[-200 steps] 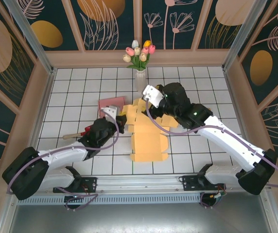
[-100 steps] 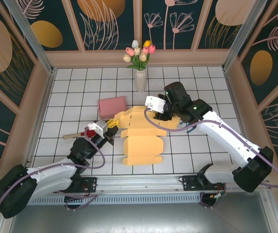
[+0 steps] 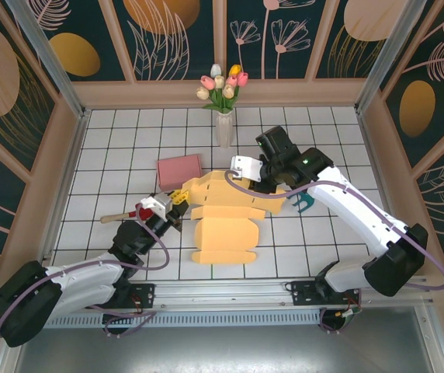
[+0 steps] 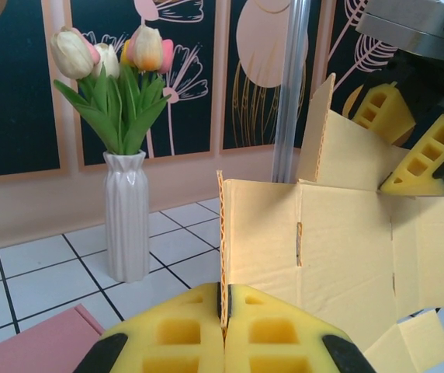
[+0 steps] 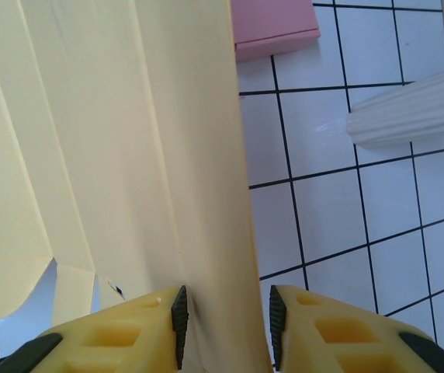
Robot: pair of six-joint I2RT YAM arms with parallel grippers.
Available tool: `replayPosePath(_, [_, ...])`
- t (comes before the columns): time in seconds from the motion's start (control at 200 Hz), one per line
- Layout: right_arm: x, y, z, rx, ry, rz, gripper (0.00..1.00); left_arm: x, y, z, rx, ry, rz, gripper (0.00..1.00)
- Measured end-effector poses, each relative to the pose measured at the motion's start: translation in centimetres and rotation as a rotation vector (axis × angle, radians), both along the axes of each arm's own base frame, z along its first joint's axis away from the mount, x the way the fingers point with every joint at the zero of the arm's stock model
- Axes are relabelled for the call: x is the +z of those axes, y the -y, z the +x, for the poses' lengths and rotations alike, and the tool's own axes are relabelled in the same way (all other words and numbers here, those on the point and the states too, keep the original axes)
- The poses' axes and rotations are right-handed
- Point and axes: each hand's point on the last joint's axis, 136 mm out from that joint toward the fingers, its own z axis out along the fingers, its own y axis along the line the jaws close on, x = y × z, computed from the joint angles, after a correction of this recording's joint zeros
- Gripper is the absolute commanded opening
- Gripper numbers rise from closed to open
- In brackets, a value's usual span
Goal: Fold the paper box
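Paper box [image 3: 223, 229] lies mid-table, long axis 12 to 6 o'clock. Left gripper [image 4: 223, 305] is clamped on its 10 o'clock edge. Right gripper [image 5: 226, 311] straddles the raised 1 o'clock panel, jaws part-way apart; firm pinch cannot be confirmed

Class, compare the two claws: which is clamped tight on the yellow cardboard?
The left claw: its pads meet on the upright edge of the yellow cardboard, whereas the right claw stands open around a flap.
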Motion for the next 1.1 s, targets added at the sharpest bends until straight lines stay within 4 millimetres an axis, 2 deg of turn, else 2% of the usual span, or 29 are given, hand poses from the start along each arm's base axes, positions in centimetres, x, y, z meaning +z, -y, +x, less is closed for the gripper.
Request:
replayPosePath(0.165, [-0.5,0.5,-0.6,0.001,-0.031,-0.024,0.07,-0.2,-0.1,0.1,0.007,-0.007,0.005,0.0])
replayPosePath(0.225, [-0.7,0.6,-0.9,0.013,-0.038,-0.034,0.0,-0.2,-0.1,0.2,0.012,-0.011,0.008,0.0])
replayPosePath(0.25, [-0.7,0.6,-1.0,0.019,-0.037,-0.039,0.0,-0.3,-0.1,0.3,0.016,-0.014,0.01,0.02])
replayPosePath(0.29, [-0.8,0.6,-1.0,0.021,-0.04,-0.04,0.0,-0.3,-0.2,0.5,0.027,-0.02,0.012,0.1])
replayPosePath(0.385, [-0.8,0.6,-1.0,0.023,-0.035,-0.046,0.0,-0.3,-0.6,1.3,0.078,-0.048,0.008,0.35])
replayPosePath(0.445, [-0.8,0.9,-0.8,0.012,-0.024,-0.061,0.0,-0.1,-1.5,2.2,0.146,-0.093,-0.023,0.41])
replayPosePath(0.5, [-0.8,1.2,-0.5,0.001,-0.011,-0.077,0.0,0.4,-2.2,3.0,0.204,-0.143,-0.06,0.4])
replayPosePath(0.601, [-0.8,1.7,0.0,-0.022,0.017,-0.101,0.0,2.7,-3.0,3.8,0.258,-0.226,-0.164,0.34])
replayPosePath(0.691, [-1.2,2.0,0.4,-0.037,0.032,-0.119,0.0,4.7,-3.1,3.7,0.24,-0.311,-0.295,0.26])
replayPosePath(0.756, [-1.5,2.1,0.7,-0.045,0.043,-0.126,0.0,4.8,-2.8,3.4,0.201,-0.388,-0.369,0.23])
replayPosePath(0.821, [-1.8,2.2,0.9,-0.053,0.051,-0.133,0.0,3.8,-1.8,3.2,0.16,-0.477,-0.398,0.22])
replayPosePath(0.906, [-2.3,2.3,1.1,-0.058,0.058,-0.141,0.0,1.1,0.4,3.2,0.107,-0.624,-0.384,0.2])
replayPosePath(0.986, [-2.9,2.5,1.1,-0.063,0.058,-0.15,0.0,-1.5,3.0,2.1,0.052,-0.739,-0.338,0.2])
replayPosePath(1.101, [-3.9,2.9,1.0,-0.063,0.05,-0.175,0.0,-3.0,5.8,0.4,-0.012,-0.819,-0.286,0.15])
